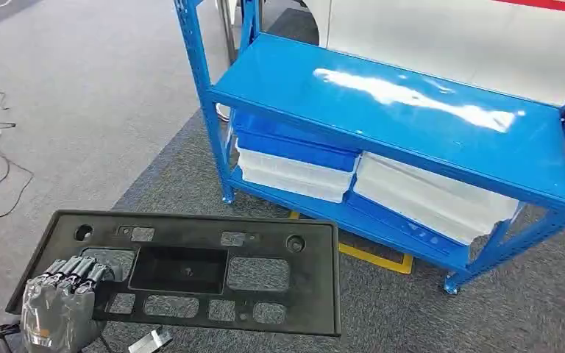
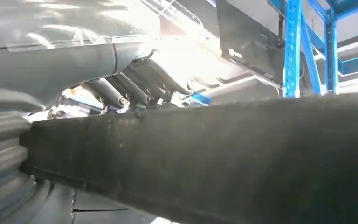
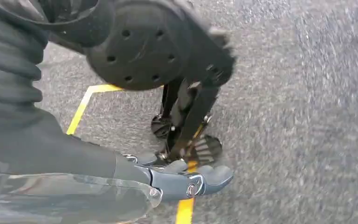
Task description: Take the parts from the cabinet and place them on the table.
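- No writing can be read on anything.
- The left robot hand [image 1: 60,303] grips the black panel part [image 1: 191,268] at its left end, fingers [image 1: 81,268] curled over the edge, holding it flat above the grey carpet [image 1: 81,88].
- The right robot hand [image 3: 186,179] hangs over the carpet holding nothing, fingers loosely apart.
- The blue cabinet [image 1: 382,110] holds stacked blue and white bins [image 1: 294,165] on its lower shelf.

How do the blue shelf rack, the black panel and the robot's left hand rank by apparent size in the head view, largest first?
1. blue shelf rack
2. black panel, though nearness to the camera enlarges it
3. left hand, clearly smallest
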Action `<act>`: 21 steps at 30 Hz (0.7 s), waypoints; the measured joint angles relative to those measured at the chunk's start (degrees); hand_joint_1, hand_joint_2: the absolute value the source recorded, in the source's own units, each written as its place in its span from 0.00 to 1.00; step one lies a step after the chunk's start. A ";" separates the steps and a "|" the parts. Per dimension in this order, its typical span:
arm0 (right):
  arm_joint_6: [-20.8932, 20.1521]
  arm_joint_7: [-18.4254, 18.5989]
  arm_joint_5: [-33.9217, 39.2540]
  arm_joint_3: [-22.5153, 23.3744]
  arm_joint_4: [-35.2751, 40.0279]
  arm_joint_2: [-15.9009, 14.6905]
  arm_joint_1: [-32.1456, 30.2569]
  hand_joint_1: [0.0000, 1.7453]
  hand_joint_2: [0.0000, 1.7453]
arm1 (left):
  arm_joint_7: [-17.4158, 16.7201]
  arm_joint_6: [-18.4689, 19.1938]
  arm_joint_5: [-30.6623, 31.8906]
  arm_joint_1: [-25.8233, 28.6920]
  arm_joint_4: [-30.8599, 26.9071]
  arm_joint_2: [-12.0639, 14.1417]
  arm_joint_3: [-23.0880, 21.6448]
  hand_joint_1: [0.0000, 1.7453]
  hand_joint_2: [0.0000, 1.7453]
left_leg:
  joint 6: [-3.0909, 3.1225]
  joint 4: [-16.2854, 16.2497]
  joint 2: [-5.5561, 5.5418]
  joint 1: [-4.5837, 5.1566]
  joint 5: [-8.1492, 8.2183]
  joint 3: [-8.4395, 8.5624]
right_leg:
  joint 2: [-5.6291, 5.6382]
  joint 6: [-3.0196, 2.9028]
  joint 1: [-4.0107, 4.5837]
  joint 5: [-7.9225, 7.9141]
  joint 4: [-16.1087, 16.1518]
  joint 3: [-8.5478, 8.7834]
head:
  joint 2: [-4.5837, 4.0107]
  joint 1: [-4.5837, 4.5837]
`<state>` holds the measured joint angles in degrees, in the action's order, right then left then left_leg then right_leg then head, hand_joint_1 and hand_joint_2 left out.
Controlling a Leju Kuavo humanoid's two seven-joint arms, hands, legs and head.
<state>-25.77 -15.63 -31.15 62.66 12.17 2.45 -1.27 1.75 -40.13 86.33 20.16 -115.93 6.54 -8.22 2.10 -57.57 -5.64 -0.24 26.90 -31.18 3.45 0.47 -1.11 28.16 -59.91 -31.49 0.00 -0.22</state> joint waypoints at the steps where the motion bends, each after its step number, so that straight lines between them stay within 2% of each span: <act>1: -0.11 -0.04 -0.02 0.09 0.07 -0.04 0.04 0.00 1.00 | 0.68 0.00 -0.35 -0.05 0.02 0.09 0.31 1.00 1.00 | -0.37 -0.21 -0.43 0.23 0.05 -0.30 | 2.37 -0.29 -0.10 0.78 0.85 0.40 | 0.00 -0.11; 2: -0.24 -0.13 -0.02 0.18 0.07 0.07 -0.02 0.00 1.00 | 0.87 0.02 -0.52 -0.17 0.02 0.33 0.46 1.00 1.00 | -0.78 -0.34 -1.18 0.01 -0.12 -0.68 | 1.29 -0.25 -0.01 0.54 1.14 0.44 | 0.00 -0.04; 4: -0.35 -0.13 -0.04 0.28 0.11 0.07 0.10 0.00 1.00 | 1.16 0.02 -0.72 -0.08 0.02 0.55 0.72 1.00 1.00 | -1.66 -0.02 -2.56 -0.47 -0.42 -0.93 | 0.26 -0.44 0.39 0.58 1.14 0.41 | 0.00 0.04; 5: -0.46 -0.17 -0.04 0.28 0.20 0.07 0.16 0.00 1.00 | 1.31 0.00 -0.74 -0.10 0.02 0.61 0.79 1.00 1.00 | -2.14 0.00 -3.26 -0.15 -0.49 -1.23 | -0.57 -0.86 0.01 0.29 1.88 0.66 | 0.00 -0.04; 6: -0.57 -0.17 -0.02 0.31 0.24 0.35 0.15 0.00 1.00 | 1.73 0.00 -0.72 -0.04 0.04 0.68 0.83 1.00 1.00 | -2.20 -0.83 -1.03 -0.26 0.21 -1.34 | -1.67 -1.14 -0.16 -0.01 2.43 1.00 | 0.00 0.02; 7: -0.83 -0.17 0.00 0.35 0.31 0.35 -0.08 0.00 1.00 | 2.11 0.00 -0.46 -0.46 0.06 0.70 0.87 1.00 1.00 | -2.37 -3.29 2.12 -0.06 2.04 -2.55 | -2.25 -1.62 -0.17 -0.04 2.67 1.10 | 0.00 -0.26; 8: -0.98 -0.15 0.07 0.50 0.35 0.35 -0.26 0.00 1.00 | 2.29 0.00 -0.07 -0.90 0.20 0.70 0.87 1.00 1.00 | -2.65 -7.71 3.87 -0.14 4.45 -4.70 | -3.31 -1.83 -0.04 0.00 2.66 1.08 | 0.00 -0.24; 9: -1.07 -0.15 0.11 0.70 0.35 0.35 -0.35 0.00 1.00 | 2.29 0.00 0.35 -1.05 0.31 0.70 0.85 1.00 1.00 | -2.89 -12.16 4.61 -0.32 6.46 -6.79 | -4.14 -1.91 0.07 0.08 2.61 1.07 | 0.00 -0.26; 10: -1.14 -0.13 0.11 0.88 0.35 0.35 -0.39 0.00 1.00 | 2.16 0.00 0.68 -1.14 0.48 0.63 0.81 1.00 1.00 | -3.13 -15.94 4.90 -0.50 7.78 -8.59 | -4.99 -1.92 0.13 0.13 2.55 1.04 | 0.00 -0.24; 11: -1.11 -0.02 0.11 1.05 0.35 0.35 -0.39 0.00 1.00 | 1.92 0.02 0.81 -1.20 0.76 0.63 0.68 1.00 1.00 | -3.35 -17.77 5.11 -0.66 7.89 -9.43 | -5.78 -1.88 0.18 0.19 2.50 1.01 | 0.00 -0.24; 12: -1.11 0.02 0.11 1.25 0.35 0.37 -0.37 0.00 1.00 | 1.66 0.02 0.85 -1.29 1.01 0.70 0.65 1.00 1.00 | -3.48 -16.66 5.32 -0.82 6.60 -8.82 | -6.66 -1.77 0.18 0.32 2.39 1.03 | 0.00 -0.24; 13: -1.03 0.04 0.11 1.38 0.35 0.46 -0.32 0.00 1.00 | 1.37 0.02 0.79 -1.45 1.20 0.81 0.65 1.00 1.00 | -3.52 -12.98 5.59 -0.91 4.35 -6.83 | -7.43 -1.59 0.18 0.47 2.29 1.12 | 0.00 -0.24; 14: -0.87 0.18 0.04 1.49 0.37 0.63 -0.27 0.00 1.00 | 1.13 0.02 0.48 -1.54 1.42 0.87 0.63 1.00 1.00 | -3.45 -7.76 6.40 -0.96 1.82 -4.00 | -8.10 -1.43 0.16 0.69 2.18 1.28 | 0.00 -0.24; 15: -0.57 0.42 -0.17 1.55 0.37 0.85 -0.24 0.00 1.00 | 1.02 0.02 -0.32 -1.54 1.46 1.29 0.70 1.00 1.00 | -3.29 -2.32 8.41 -0.93 -0.20 -0.91 | -8.72 -1.13 0.19 0.96 1.97 1.49 | 0.00 -0.24; 16: -0.39 0.50 -0.31 1.64 0.48 0.89 -0.23 0.00 1.00 | 1.00 0.02 -1.11 -1.67 1.57 1.66 0.89 1.00 1.00 | -2.95 -0.57 10.30 -0.17 0.97 -0.15 | -9.22 -0.73 0.64 1.20 1.85 1.55 | 0.00 -0.24; 17: -0.26 0.55 -0.66 1.70 0.48 1.09 -0.22 0.00 1.00 | 1.18 0.02 -1.90 -1.63 1.57 1.92 1.20 1.00 1.00 | -2.47 -0.44 9.25 -0.27 0.47 -0.23 | -9.54 -0.43 0.67 1.22 1.73 1.55 | 0.00 -0.15; 19: -0.06 0.55 -1.25 1.70 0.63 1.14 0.06 0.00 1.00 | 2.78 0.02 -4.05 -1.33 1.62 2.21 2.69 1.00 1.00 | -2.13 -0.50 8.12 -0.05 0.45 -0.78 | -10.65 -0.05 0.74 1.15 1.96 1.83 | 0.00 -0.15; 20: -0.17 0.46 -1.60 1.68 0.68 1.20 0.24 0.00 1.00 | 4.48 0.02 -5.53 -1.11 1.62 2.21 3.61 1.00 1.00 | -1.72 -0.11 7.50 -0.11 0.21 -0.86 | -11.19 0.32 0.73 1.22 2.06 2.07 | 0.00 -0.20; 21: -0.39 0.35 -1.88 1.68 0.70 1.22 0.24 0.00 1.00 | 5.61 0.02 -6.44 -0.94 1.64 2.21 4.47 1.00 1.00 | -1.17 0.49 6.95 -0.69 -0.25 -0.24 | -9.90 0.80 0.29 1.95 1.62 2.03 | 0.00 -0.17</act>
<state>-26.16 -15.28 -33.03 64.35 12.87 3.67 -1.02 7.36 -40.11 79.89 19.22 -114.29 8.74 -3.74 0.93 -57.08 1.31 -0.94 26.65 -31.41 -6.45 1.26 -0.81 30.10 -58.29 -29.46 0.00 -0.39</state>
